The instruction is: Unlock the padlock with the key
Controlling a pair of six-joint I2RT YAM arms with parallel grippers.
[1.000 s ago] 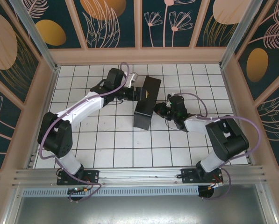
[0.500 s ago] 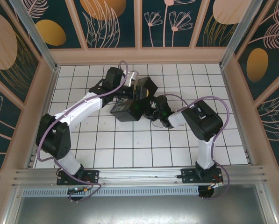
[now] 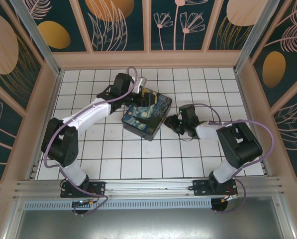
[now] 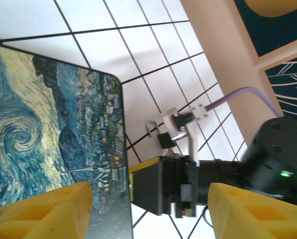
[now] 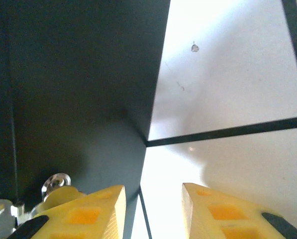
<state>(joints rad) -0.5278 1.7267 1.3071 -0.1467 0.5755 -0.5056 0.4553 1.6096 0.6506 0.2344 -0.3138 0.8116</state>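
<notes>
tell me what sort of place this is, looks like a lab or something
Probably a robot test cell, not a home: left arm and right arm bolted to an aluminium rail, a white gridded floor, and leaf-printed wall panels boxing it in.

Bright, even overhead light washes the white tiled floor (image 3: pixel 138 154), leaving soft shadows beside the dark box printed with a starry-night painting (image 3: pixel 147 113). The left wrist view glares white on the tiles; the tiny silvery-grey metal padlock (image 4: pixel 160 137) looks soft. Close up, the yellow fingertips (image 5: pixel 83 214) blur.
</notes>
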